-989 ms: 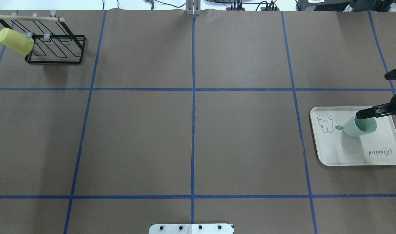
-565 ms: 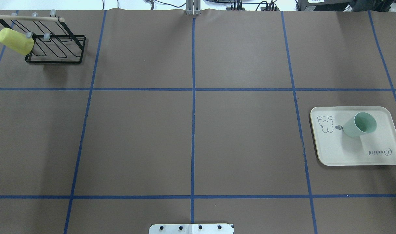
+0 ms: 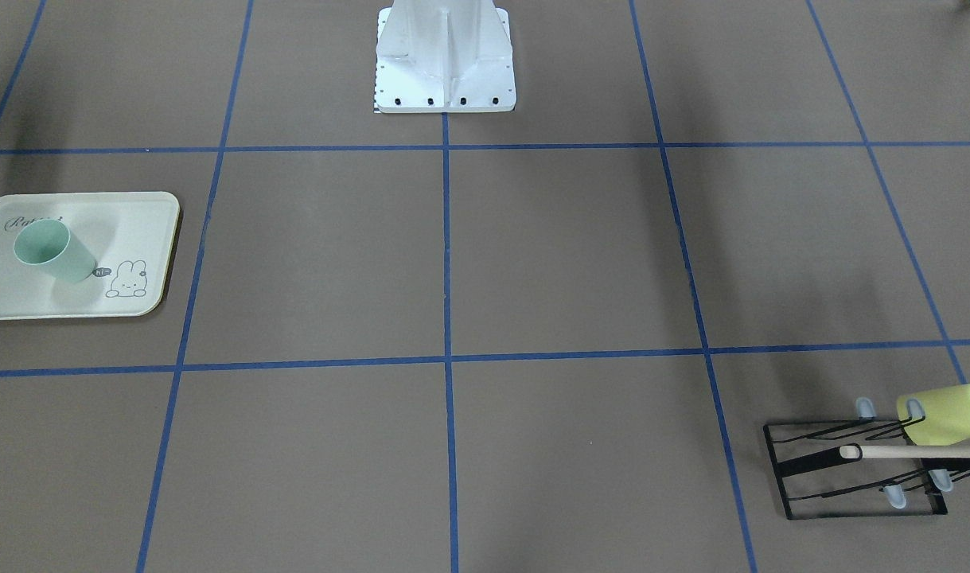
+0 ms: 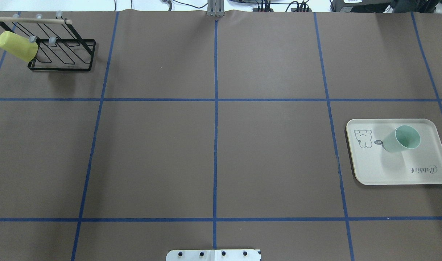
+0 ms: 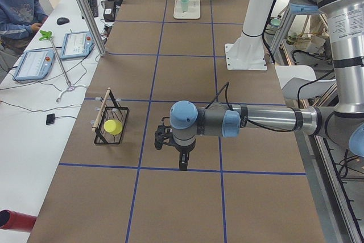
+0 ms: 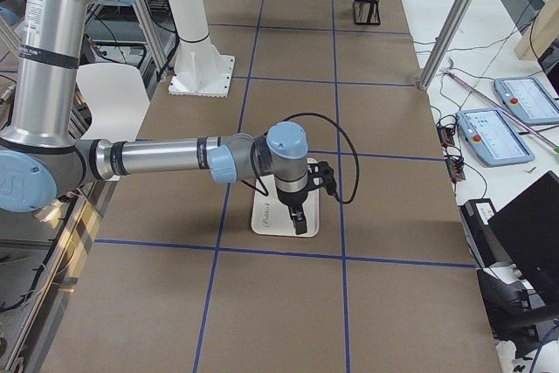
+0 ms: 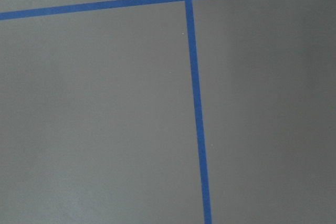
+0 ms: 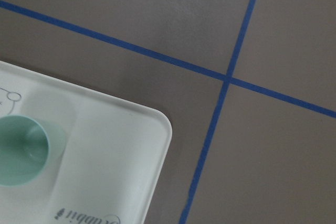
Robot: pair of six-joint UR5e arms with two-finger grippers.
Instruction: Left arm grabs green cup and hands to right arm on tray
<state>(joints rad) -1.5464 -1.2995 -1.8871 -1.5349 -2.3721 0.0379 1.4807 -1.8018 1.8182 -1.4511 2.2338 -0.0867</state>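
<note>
Overhead exterior gives me the green cup (image 4: 402, 140) standing mouth-up on the tray (image 4: 424, 170) by the bench's right edge, with nothing gripping it. I judge the delivery done; at most, parking the arms is left. The right gripper (image 6: 299, 224) hangs by the tray, clear of the cup. The left gripper (image 5: 182, 165) hovers over bare paper towards the left edge. From the side cameras I cannot tell whether either tool's jaws are apart or together. A yellow-green cup (image 4: 17, 46) sits on the wire rack (image 4: 63, 54) in the far left corner.
</note>
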